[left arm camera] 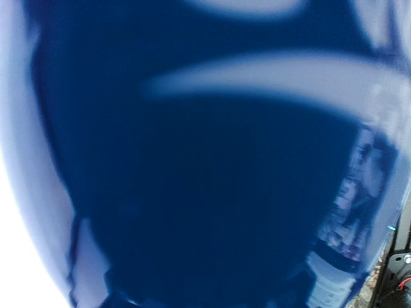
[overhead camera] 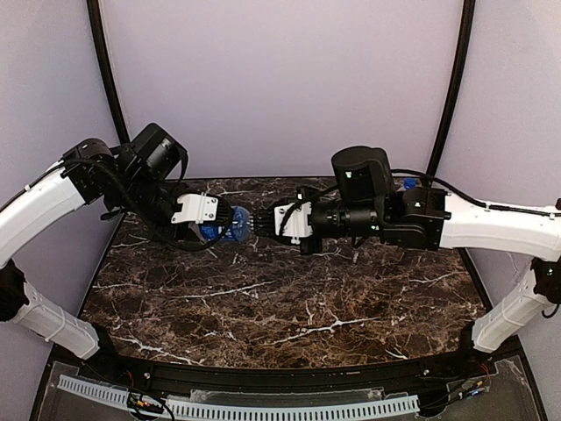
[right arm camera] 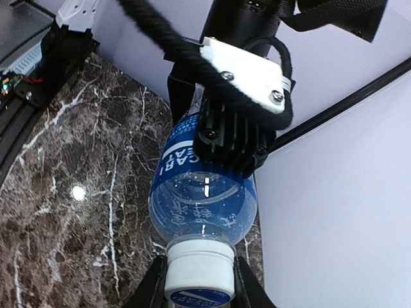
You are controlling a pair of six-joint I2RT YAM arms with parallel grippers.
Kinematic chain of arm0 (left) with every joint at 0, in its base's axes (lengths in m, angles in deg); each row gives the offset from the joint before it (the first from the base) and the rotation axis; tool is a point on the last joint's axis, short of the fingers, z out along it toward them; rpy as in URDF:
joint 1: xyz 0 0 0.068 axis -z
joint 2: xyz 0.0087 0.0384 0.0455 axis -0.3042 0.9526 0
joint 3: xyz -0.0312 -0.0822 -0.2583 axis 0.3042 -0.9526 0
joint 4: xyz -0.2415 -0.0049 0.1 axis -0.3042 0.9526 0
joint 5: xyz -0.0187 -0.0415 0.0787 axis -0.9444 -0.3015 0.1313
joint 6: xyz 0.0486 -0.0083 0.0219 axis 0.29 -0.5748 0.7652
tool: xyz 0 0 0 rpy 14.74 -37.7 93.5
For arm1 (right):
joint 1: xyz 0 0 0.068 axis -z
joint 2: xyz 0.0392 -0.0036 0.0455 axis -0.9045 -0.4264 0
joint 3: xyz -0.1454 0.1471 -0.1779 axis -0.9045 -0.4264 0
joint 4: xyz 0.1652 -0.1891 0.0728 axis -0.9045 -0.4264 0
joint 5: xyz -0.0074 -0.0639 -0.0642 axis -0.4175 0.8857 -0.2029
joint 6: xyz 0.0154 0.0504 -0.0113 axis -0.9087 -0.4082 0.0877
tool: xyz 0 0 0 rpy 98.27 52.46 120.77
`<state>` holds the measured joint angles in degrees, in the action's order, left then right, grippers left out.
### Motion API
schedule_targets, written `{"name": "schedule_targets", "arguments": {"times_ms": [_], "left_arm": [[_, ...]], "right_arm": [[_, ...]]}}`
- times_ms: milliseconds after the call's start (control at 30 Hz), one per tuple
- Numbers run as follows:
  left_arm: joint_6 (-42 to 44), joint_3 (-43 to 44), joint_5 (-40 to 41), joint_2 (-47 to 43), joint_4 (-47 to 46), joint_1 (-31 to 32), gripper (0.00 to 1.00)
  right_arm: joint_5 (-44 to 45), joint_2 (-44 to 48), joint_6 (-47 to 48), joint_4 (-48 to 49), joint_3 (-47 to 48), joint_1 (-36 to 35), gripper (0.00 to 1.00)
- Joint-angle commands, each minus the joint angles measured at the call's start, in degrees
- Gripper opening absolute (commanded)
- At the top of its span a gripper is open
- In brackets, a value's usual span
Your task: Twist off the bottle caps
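Observation:
A clear bottle with a blue label (overhead camera: 224, 230) is held on its side above the table between the two arms. My left gripper (overhead camera: 213, 226) is shut on its body; in the right wrist view its black fingers (right arm camera: 234, 138) clamp the labelled part of the bottle (right arm camera: 202, 199). The label (left arm camera: 192, 179) fills the left wrist view and hides the fingers there. The bottle's white cap (right arm camera: 199, 266) has a blue top. My right gripper (right arm camera: 198, 285) is shut on it, one finger touching each side. My right gripper (overhead camera: 263, 224) meets the bottle's end in the top view.
The dark marble table (overhead camera: 280, 307) lies below the arms. A small blue object (overhead camera: 409, 184) shows behind the right arm at the back right; the arm hides most of it. Lilac walls close the back and sides.

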<state>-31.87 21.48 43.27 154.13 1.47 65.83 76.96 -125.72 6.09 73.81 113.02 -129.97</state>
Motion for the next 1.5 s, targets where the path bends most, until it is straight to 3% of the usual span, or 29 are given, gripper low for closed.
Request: {"name": "schedule_targets", "arguments": {"times_ms": [0, 33, 67, 167, 233, 333, 600, 700, 867, 1167, 1267, 1467], "left_arm": [[-0.18, 2.47, -9.19, 0.20, -0.49, 1.19, 0.09], [-0.22, 2.42, -8.90, 0.11, -0.65, 1.19, 0.09], [-0.29, 2.17, -8.67, -0.03, -0.98, 1.19, 0.09], [-1.05, 1.09, -5.93, -0.85, -3.12, 1.11, 0.08], [-1.27, -0.77, -1.62, -1.71, -6.11, 1.12, 0.09], [-0.24, -5.10, 6.55, -2.91, -13.39, 1.09, 0.09], [4.05, -12.41, 21.64, -4.87, -34.82, 1.12, 0.10], [8.05, -14.90, 25.63, -5.03, -43.57, 1.13, 0.11], [14.19, -18.72, 29.85, -5.62, -52.70, 1.18, 0.11], [17.92, -21.47, 30.09, -6.16, -56.87, 1.25, 0.11], [19.16, -21.71, 30.17, -6.09, -57.97, 1.49, 0.11], [19.67, -21.70, 30.26, -6.08, -58.45, 1.71, 0.11]], "right_arm": [[4.18, -1.89, 17.70, 1.25, -0.98, -1.81, 0.00], [4.90, -1.71, 17.80, 2.59, -1.17, -1.85, 0.00], [5.35, -1.42, 17.36, 4.26, -1.61, -1.87, 0.10], [5.95, 0.83, 10.79, 10.47, -3.42, -1.79, 0.64], [6.26, 2.88, 2.91, 13.52, -4.30, -1.34, 0.84], [4.87, 6.05, -11.03, 14.70, -4.65, 0.84, 0.98], [-14.73, 10.75, -41.58, 13.35, -7.47, 8.66, 0.99], [-14.84, 9.38, -57.24, 14.00, -6.25, 11.52, 0.98], [-11.39, 6.28, -79.85, 13.64, -4.30, 14.29, 0.88], [-12.30, 2.96, -87.86, 15.87, -1.60, 14.54, 0.82], [-10.95, 0.94, -89.94, 14.23, 0.54, 15.11, 0.73], [-8.21, -1.16, -93.25, 10.05, 2.06, 16.30, 0.72]]}}
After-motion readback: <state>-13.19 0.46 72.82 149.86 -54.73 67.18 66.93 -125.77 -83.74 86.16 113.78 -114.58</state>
